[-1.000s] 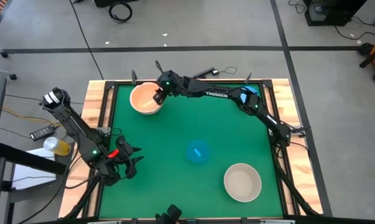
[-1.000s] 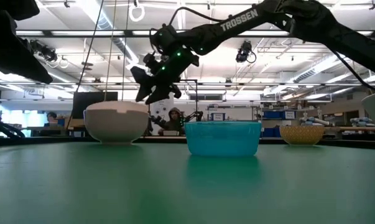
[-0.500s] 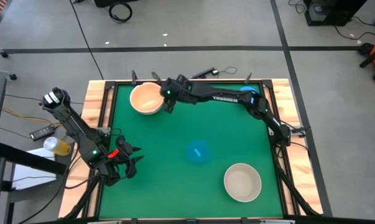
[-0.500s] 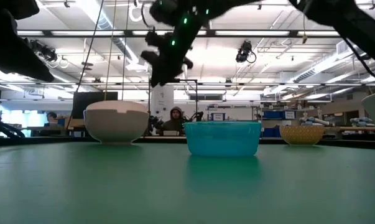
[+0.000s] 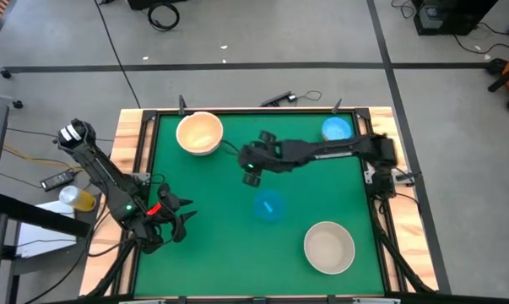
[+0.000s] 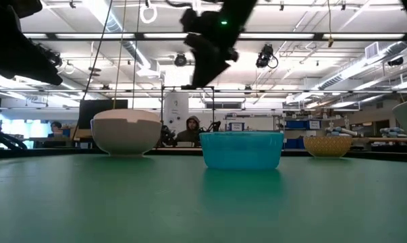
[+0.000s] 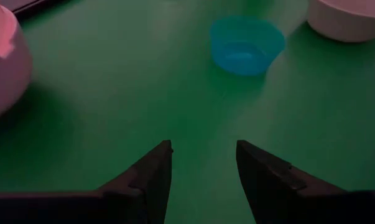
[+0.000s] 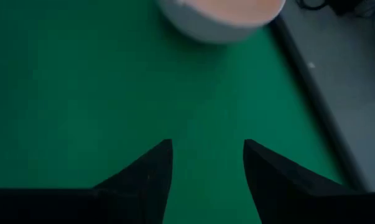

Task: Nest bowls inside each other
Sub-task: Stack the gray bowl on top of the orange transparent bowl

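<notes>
A beige bowl (image 5: pixel 199 133) stands at the far left of the green table, rim up. One blue bowl (image 5: pixel 269 206) stands in the middle and another blue bowl (image 5: pixel 337 128) at the far right. A pale large bowl (image 5: pixel 328 247) stands near right. My right gripper (image 5: pixel 251 173) hangs open above the mat between the beige bowl and the middle blue bowl, high in the low view (image 6: pixel 204 67); its wrist view shows the beige bowl (image 8: pixel 221 15) ahead. My left gripper (image 5: pixel 180 226) waits open at the near left, facing the middle blue bowl (image 7: pixel 246 45).
A wooden frame (image 5: pixel 127 169) and black rails edge the mat. Bare green mat (image 5: pixel 220 253) lies between the left gripper and the middle blue bowl. Beyond the far edge the low view shows a workshop with a seated person (image 6: pixel 191 128).
My right gripper has drawn away from the beige bowl's rim toward the table's middle, going right and nearer, rising somewhat and rolling its wrist. The beige bowl stays where it stood. The second blue bowl, hidden under the arm before, shows now.
</notes>
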You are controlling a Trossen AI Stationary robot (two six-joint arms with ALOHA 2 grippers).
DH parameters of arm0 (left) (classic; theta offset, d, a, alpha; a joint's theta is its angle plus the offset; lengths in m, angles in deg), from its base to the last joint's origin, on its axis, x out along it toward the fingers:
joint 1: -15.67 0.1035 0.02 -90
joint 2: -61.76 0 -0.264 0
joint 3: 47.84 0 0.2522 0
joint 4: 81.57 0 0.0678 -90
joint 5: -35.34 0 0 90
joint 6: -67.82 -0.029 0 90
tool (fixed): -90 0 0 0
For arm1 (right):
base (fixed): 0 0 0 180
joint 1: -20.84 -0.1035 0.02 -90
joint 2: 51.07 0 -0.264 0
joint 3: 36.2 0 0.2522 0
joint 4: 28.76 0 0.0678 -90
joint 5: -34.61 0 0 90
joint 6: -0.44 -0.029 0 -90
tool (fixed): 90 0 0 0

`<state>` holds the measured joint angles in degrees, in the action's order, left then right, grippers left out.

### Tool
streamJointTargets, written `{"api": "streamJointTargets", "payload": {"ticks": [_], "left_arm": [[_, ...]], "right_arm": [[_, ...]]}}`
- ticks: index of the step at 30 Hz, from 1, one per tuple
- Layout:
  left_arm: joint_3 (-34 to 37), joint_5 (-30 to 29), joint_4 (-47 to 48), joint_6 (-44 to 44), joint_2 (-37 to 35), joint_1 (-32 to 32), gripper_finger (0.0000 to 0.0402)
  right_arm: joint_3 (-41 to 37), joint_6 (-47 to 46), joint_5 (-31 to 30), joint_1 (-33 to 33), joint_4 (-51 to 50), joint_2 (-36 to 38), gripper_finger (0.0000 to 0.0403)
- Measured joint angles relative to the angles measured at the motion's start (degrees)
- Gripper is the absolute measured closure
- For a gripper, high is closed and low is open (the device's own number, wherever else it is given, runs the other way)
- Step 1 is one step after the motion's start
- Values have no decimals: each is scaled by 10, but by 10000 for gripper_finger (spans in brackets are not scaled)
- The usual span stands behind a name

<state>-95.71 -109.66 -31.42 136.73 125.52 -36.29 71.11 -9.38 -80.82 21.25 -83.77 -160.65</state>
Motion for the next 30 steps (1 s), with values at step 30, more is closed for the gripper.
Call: {"api": "streamJointTargets", "payload": {"ticks": [30], "left_arm": [[0,2,2,-132,0,83,221]], "right_arm": [[-280,-401,192,-279,-244,210,204]]}}
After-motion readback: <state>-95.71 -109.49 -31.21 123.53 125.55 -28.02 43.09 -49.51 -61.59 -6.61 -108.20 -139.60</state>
